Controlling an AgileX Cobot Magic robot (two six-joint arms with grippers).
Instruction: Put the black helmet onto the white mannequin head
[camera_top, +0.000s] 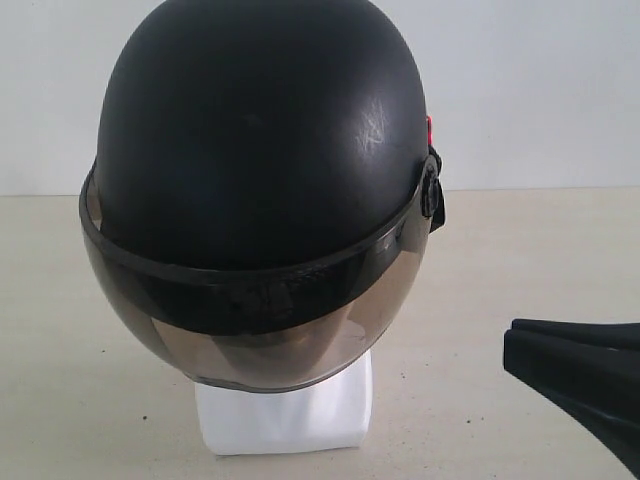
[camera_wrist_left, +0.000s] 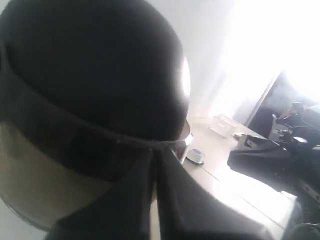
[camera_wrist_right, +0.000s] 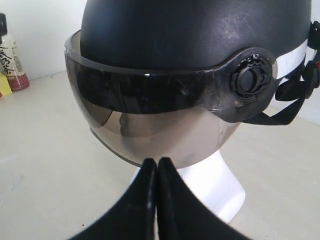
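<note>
A black helmet (camera_top: 260, 150) sits on top of a white mannequin head (camera_top: 285, 420), which stands upright on a pale bench (camera_top: 80, 350). The helmet covers the head down to the neck, so only the squarish white base shows beneath it. Its smoky visor (camera_top: 250, 330) is lowered over the face, and in the right wrist view the nose and lips show dimly through the tint. A round black pivot (camera_wrist_right: 250, 77) fixes the visor to the side of the shell, with a black strap (camera_wrist_right: 295, 90) hanging behind it.

The right tool (camera_wrist_right: 157, 162) is low in front of the visor, clear of it, with its two fingers pressed together and empty. The left tool (camera_wrist_left: 152, 152) is away from the helmet, its fingers together too. A bottle (camera_wrist_right: 12, 60) stands far off on the bench.
</note>
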